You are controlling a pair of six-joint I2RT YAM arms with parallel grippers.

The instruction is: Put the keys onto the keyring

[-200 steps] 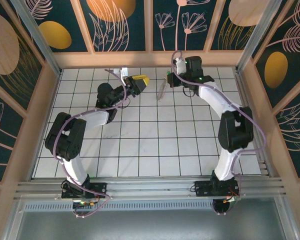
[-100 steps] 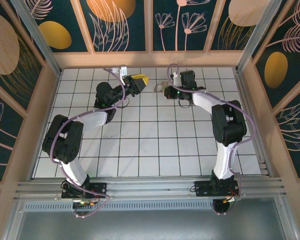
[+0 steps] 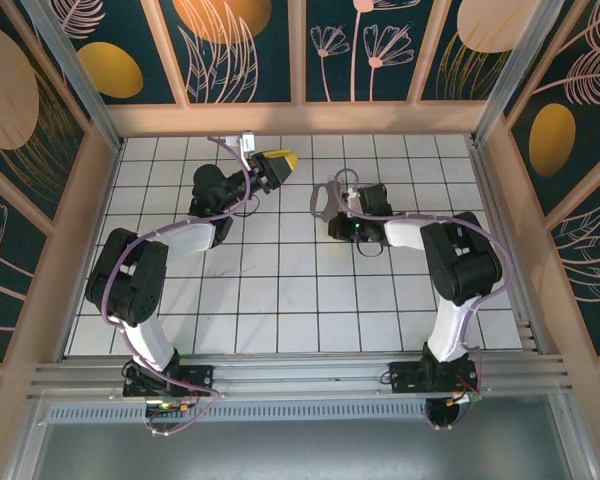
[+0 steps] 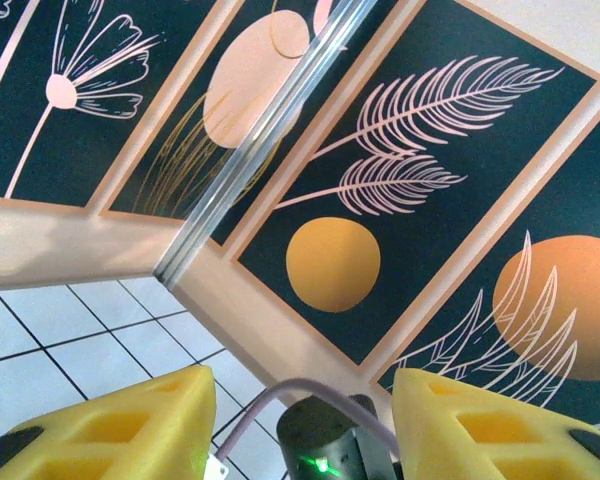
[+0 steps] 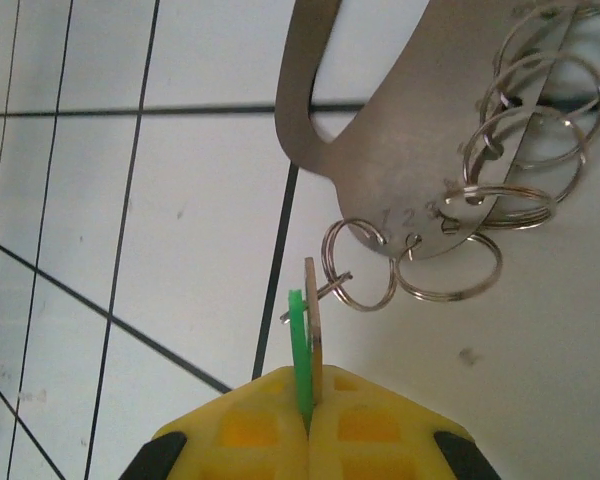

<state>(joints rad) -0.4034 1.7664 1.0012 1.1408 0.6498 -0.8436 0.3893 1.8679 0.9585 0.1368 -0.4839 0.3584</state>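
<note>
The slim silver key (image 5: pixel 310 320), its green plastic head edge-on, stands pinched between the right fingers (image 5: pixel 370 430), spongy yellow foam wedges pressed tight together. Its tip meets a small wire split ring on the keyring (image 5: pixel 380 130), a flat grey metal plate at 1 o'clock, above the white tiled counter (image 5: pixel 180 200). The left fingers (image 4: pixel 110 430), off at 10 o'clock, stand half apart, holding nothing.

Stamped digits: 1, 2, 3, faint; anything after them is too blurred to read.
Stand on: the flat metal plate of the keyring (image 5: pixel 380 120), along the edge carrying the small rings (image 5: pixel 450 272).
</note>
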